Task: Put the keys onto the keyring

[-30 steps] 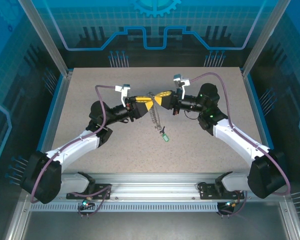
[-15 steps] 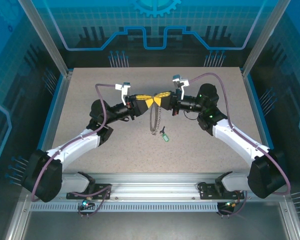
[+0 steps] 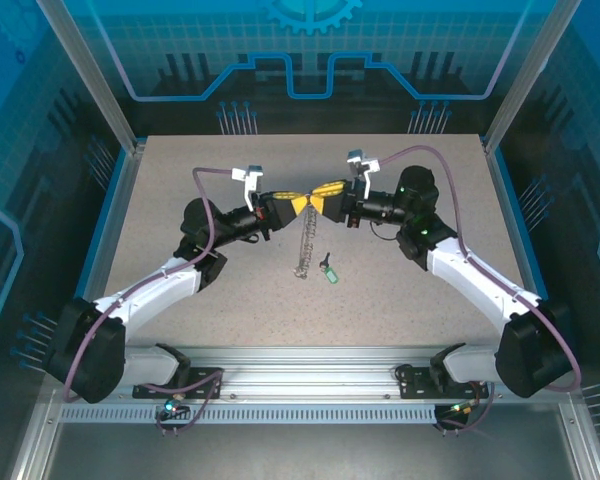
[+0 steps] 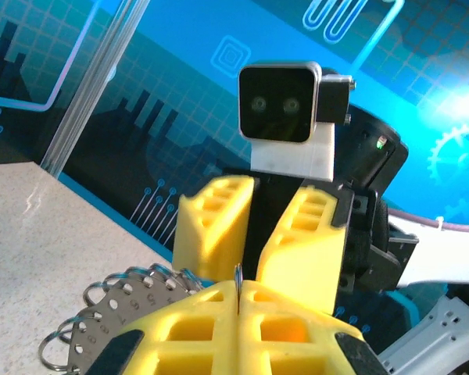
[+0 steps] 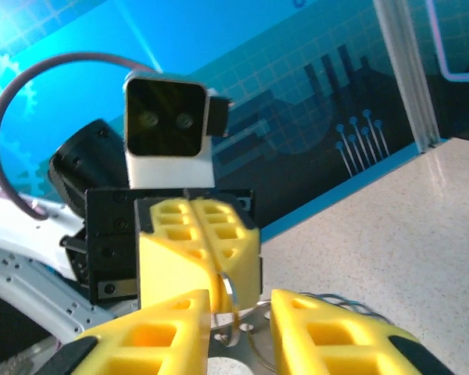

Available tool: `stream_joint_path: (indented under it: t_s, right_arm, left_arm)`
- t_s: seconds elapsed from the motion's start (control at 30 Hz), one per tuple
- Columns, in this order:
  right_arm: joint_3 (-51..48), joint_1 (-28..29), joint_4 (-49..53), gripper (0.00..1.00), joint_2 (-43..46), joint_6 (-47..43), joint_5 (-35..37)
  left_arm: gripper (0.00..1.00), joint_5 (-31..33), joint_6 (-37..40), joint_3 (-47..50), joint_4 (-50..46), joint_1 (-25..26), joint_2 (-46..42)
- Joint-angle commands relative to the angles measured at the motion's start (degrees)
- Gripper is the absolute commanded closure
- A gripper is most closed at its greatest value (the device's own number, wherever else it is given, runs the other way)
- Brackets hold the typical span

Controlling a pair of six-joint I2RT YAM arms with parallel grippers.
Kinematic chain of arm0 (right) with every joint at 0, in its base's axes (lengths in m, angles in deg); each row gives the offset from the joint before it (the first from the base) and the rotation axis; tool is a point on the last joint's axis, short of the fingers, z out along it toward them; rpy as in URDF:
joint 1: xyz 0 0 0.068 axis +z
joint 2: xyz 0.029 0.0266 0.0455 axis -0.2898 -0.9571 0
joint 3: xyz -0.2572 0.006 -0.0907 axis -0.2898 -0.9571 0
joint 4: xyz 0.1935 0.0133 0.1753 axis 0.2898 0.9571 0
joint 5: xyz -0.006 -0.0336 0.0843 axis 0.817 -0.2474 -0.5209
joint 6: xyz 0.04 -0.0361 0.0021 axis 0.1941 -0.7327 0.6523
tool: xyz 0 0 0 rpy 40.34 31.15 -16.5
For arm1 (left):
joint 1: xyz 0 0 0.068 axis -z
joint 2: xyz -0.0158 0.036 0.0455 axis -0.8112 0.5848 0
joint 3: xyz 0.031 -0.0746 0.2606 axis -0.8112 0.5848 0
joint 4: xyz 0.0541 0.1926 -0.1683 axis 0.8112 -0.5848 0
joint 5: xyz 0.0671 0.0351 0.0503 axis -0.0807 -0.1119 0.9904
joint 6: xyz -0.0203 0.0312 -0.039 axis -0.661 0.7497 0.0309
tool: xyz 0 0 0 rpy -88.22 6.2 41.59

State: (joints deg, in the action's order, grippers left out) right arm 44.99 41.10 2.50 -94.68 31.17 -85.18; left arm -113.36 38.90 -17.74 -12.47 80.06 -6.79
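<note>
The keyring (image 3: 305,245), a dark loop fringed with silvery links, hangs in the air from my left gripper (image 3: 300,203), which is shut on its top edge. In the left wrist view the thin metal band (image 4: 238,285) is pinched between my yellow fingers (image 4: 180,328), and a curved, numbered metal plate with small wire rings reaches out to the left. My right gripper (image 3: 321,197) faces it tip to tip, open. Its fingers (image 5: 160,332) stand apart on either side of the band (image 5: 231,295), without touching it. The key with its green tag (image 3: 329,272) lies on the table just right of the loop's lower end.
Both arms reach in over the speckled table (image 3: 180,180) and meet above its middle. Blue side walls (image 3: 110,220) and corner posts (image 3: 85,75) border the table. The metal rail (image 3: 300,385) with the arm bases runs along the near edge.
My left gripper has closed on the keyring's top. My right gripper has opened and let go of it. The hanging loop has swung slightly left; the key has stayed put.
</note>
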Motion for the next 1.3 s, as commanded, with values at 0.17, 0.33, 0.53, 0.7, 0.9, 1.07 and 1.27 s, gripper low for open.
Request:
stream_joint_path:
  t_s: [0.17,0.33,0.53,0.7,0.9,1.07,1.27]
  right_arm:
    - [2.24,-3.47,10.04,0.67,5.87,-5.39,-3.87]
    - [3.64,-3.42,15.12,0.66,5.97,-8.06,-7.07]
    - [3.84,-3.45,16.87,0.66,5.96,-9.53,-8.59]
    - [3.73,-3.17,16.82,0.66,5.63,-9.73,-8.96]
    - [3.90,-2.47,16.14,0.66,5.18,-9.47,-8.87]
    - [4.57,-1.64,16.09,0.68,4.13,-9.59,-8.77]
    - [5.22,-0.62,16.22,0.75,2.74,-9.84,-8.81]
  left_arm:
    - [1.00,-6.50,15.83,-8.80,-17.48,0.35,-3.05]
    - [1.00,-9.24,25.54,-14.11,-30.27,0.31,-2.31]
    - [1.00,-11.70,33.01,-19.42,-40.46,0.27,-0.78]
    - [1.00,-13.53,35.53,-21.73,-43.86,0.26,0.32]
    - [1.00,-14.75,36.20,-22.84,-45.31,0.26,1.39]
    - [1.00,-15.39,35.94,-23.19,-45.36,0.24,2.08]
    - [1.00,-15.47,36.03,-23.64,-45.36,0.25,2.40]
